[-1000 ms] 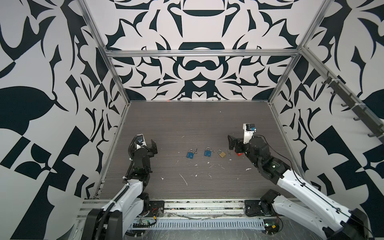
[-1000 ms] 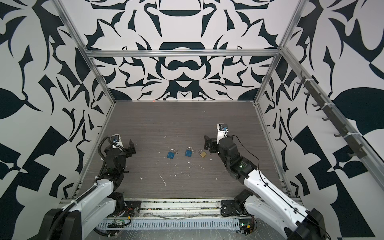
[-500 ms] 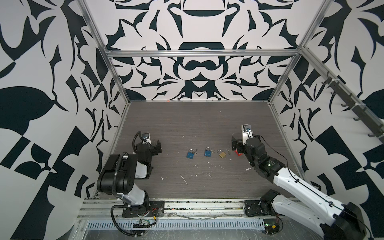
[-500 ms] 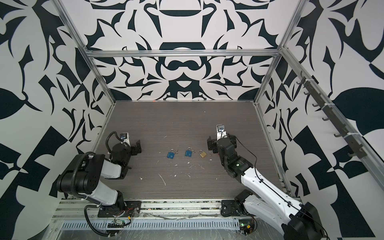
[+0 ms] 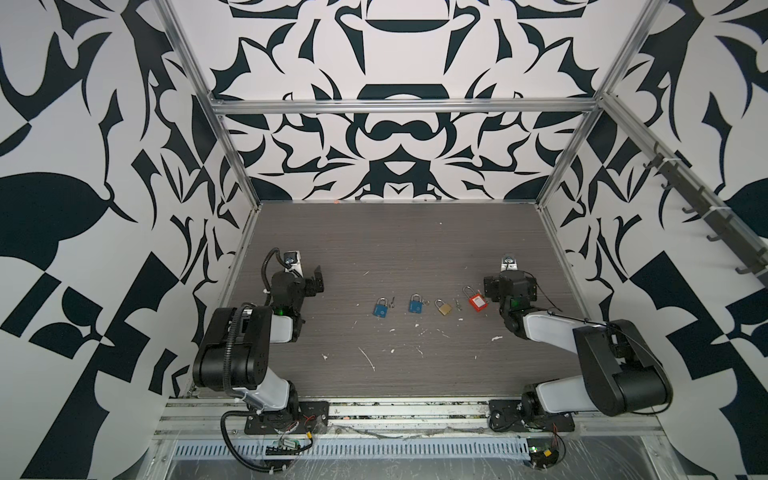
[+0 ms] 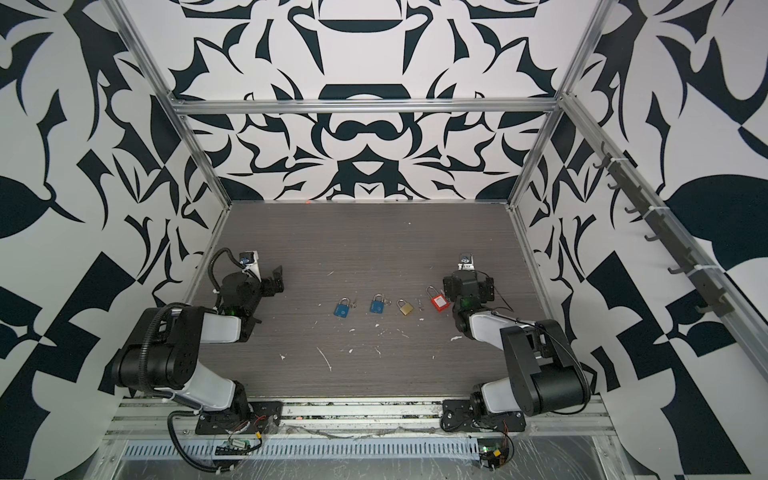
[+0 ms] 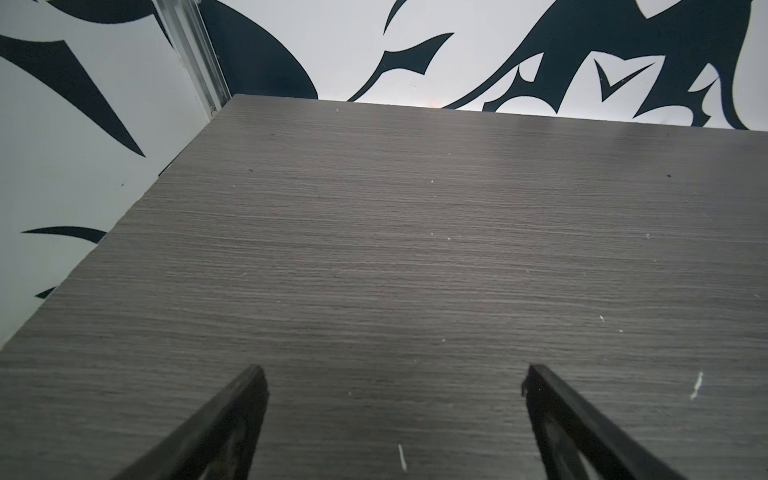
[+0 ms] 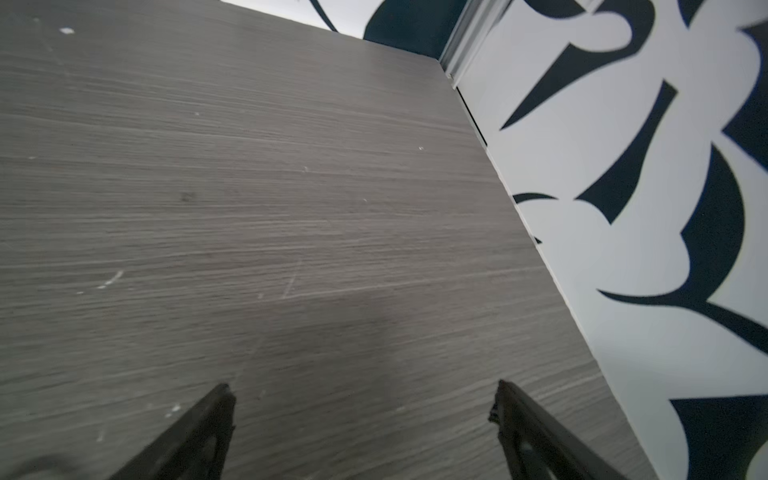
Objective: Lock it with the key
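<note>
A row of padlocks lies mid-table in both top views: a blue one [image 5: 380, 309], a second blue one [image 5: 415, 306], a brass one [image 5: 443, 307] and a red one [image 5: 477, 301]. A small key [image 5: 458, 306] lies between the brass and red locks, and other small keys lie beside the blue locks. My left gripper [image 5: 312, 282] hangs open and empty at the table's left side, well away from the locks. My right gripper [image 5: 510, 286] is open and empty just right of the red lock. Each wrist view shows only bare table between the left fingers [image 7: 249, 399] and the right fingers [image 8: 515, 407].
White flecks and scratches [image 5: 368, 359] mark the grey wood table [image 5: 395, 245] in front of the locks. Patterned walls close in the left, right and back sides. Both arms sit folded near their bases at the front rail [image 5: 407, 409].
Both arms have folded back toward their bases. The right gripper has drawn away from the red lock, which now shows whole. Both grippers stayed open.
</note>
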You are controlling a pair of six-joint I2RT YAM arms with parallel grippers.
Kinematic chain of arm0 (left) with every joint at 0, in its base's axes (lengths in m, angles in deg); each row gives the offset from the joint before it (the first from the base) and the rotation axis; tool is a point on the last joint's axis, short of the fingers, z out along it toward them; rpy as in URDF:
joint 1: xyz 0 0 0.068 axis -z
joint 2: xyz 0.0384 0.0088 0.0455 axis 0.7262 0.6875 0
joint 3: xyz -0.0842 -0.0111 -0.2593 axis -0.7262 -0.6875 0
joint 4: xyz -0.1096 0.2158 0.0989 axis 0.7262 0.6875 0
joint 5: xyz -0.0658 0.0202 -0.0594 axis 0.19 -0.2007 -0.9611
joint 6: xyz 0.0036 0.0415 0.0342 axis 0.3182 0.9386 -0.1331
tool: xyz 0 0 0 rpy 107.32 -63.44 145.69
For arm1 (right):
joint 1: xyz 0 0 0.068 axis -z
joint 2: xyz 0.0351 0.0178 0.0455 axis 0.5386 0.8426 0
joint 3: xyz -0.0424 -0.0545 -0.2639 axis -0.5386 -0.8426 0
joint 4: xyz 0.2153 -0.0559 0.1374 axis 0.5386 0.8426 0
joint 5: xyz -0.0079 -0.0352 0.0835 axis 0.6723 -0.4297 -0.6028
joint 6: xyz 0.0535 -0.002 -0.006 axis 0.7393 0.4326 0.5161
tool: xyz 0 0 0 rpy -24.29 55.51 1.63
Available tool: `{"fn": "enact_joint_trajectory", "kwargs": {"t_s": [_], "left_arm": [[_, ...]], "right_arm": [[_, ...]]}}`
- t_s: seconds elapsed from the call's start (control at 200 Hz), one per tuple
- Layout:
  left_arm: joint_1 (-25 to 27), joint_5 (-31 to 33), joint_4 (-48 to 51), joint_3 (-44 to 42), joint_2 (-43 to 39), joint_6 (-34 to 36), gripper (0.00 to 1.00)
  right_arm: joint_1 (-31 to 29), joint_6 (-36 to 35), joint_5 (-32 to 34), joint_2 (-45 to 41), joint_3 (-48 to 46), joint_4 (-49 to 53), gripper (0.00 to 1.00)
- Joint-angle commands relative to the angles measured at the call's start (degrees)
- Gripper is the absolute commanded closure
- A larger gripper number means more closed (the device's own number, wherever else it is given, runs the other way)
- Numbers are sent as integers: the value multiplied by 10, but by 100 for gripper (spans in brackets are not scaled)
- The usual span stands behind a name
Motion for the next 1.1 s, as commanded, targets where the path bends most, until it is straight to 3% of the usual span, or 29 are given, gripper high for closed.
{"fn": "enact_joint_trajectory", "kwargs": {"t_s": [0.0,0.06,0.095,0.175,0.31,1.095], "left_arm": [[1,-6,-2,-3,1,-3,1],[0,-6,-2,-3,2,-3,1],[0,-5,-2,-3,1,-2,1],[0,-5,-2,-3,1,-4,1],[0,-5,-3,-3,2,-3,1],[1,-5,-3,-4,1,-3,1]], "right_arm": [[6,18,-53,30,-43,-198,0],[4,-3,-77,95,-66,-313,0],[-8,-17,-53,105,-73,-355,0],[-7,1,-57,80,-47,-261,0],[15,16,-85,81,-15,-196,0],[15,11,-78,83,-19,-205,0]]}}
